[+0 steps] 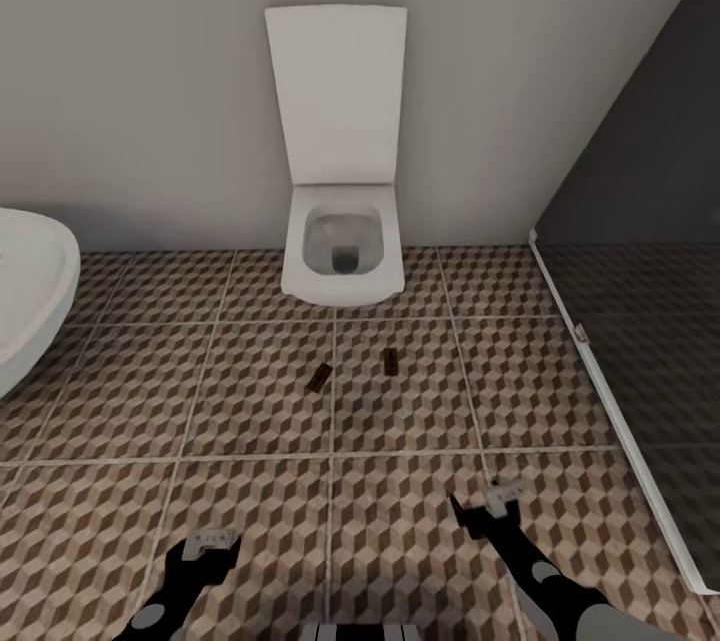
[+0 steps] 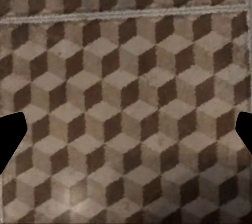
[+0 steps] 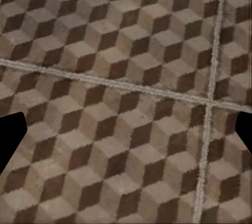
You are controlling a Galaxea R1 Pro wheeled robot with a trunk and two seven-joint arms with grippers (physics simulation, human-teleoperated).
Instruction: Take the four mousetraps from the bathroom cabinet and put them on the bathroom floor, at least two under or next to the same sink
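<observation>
Two mousetraps lie on the bathroom floor (image 1: 250, 401) in front of the toilet, one (image 1: 320, 377) to the left and one (image 1: 390, 361) to the right; both look small and dark from here. My left gripper (image 1: 210, 544) hangs open over the patterned tiles at the near left, with nothing between its fingers (image 2: 11, 135). Over the tiles at the near right my right gripper (image 1: 487, 501) is open and empty too, its fingers (image 3: 11, 137) wide apart. Both grippers are well short of the mousetraps. The cabinet is out of view.
A white toilet (image 1: 343, 251) with its lid up stands against the back wall. The rounded edge of a white sink (image 1: 30, 291) juts in at the left. A dark glass shower screen (image 1: 650, 251) with a pale floor rail runs along the right.
</observation>
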